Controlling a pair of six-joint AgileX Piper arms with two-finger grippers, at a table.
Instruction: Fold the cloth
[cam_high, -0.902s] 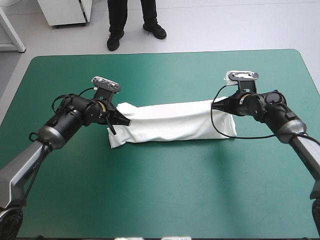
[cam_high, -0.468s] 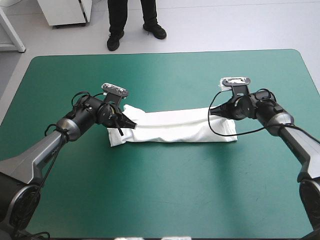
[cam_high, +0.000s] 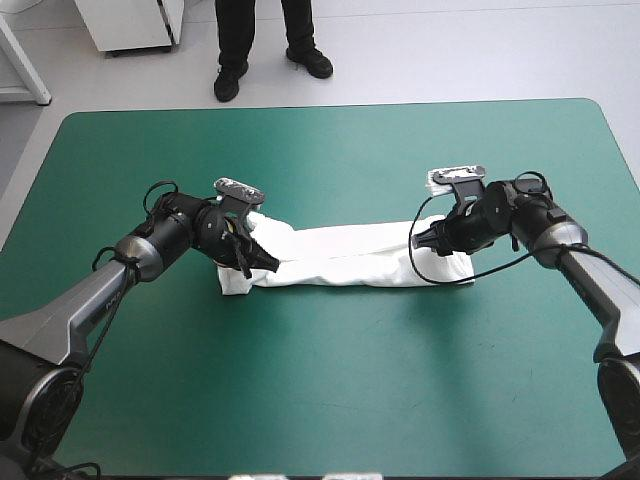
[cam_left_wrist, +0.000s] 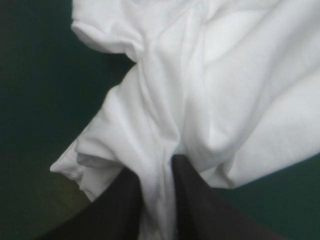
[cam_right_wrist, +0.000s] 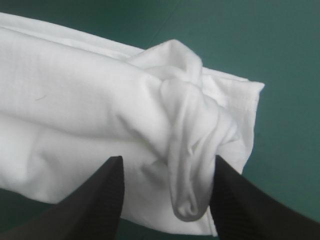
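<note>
The white T-shirt (cam_high: 340, 256) lies as a long narrow band across the middle of the teal-green table (cam_high: 330, 390). My left gripper (cam_high: 262, 262) is at the band's left end. In the left wrist view the gripper (cam_left_wrist: 152, 172) is slightly open around a fold of the T-shirt (cam_left_wrist: 225, 90), whose cloth fans out ahead of the fingers. My right gripper (cam_high: 420, 243) is at the band's right end. In the right wrist view this gripper (cam_right_wrist: 167, 162) stands open, and a bunched fold of the T-shirt (cam_right_wrist: 75, 85) hangs between the spread fingers.
Bare teal-green cover surrounds the shirt on all sides, widest toward the front edge (cam_high: 330, 460). The table's far edge (cam_high: 330, 104) lies well beyond both arms.
Both grippers have moved inward and toward the front edge. The cloth's far layer has been drawn over, so the band is narrower than earlier.
</note>
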